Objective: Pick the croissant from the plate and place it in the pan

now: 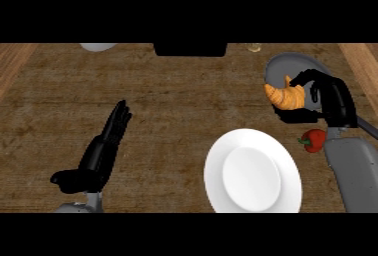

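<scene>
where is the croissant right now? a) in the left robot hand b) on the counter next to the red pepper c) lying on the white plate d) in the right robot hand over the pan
d: the croissant sits in the curled fingers of the right robot hand above the grey pan, and the white plate has nothing on it.
</scene>
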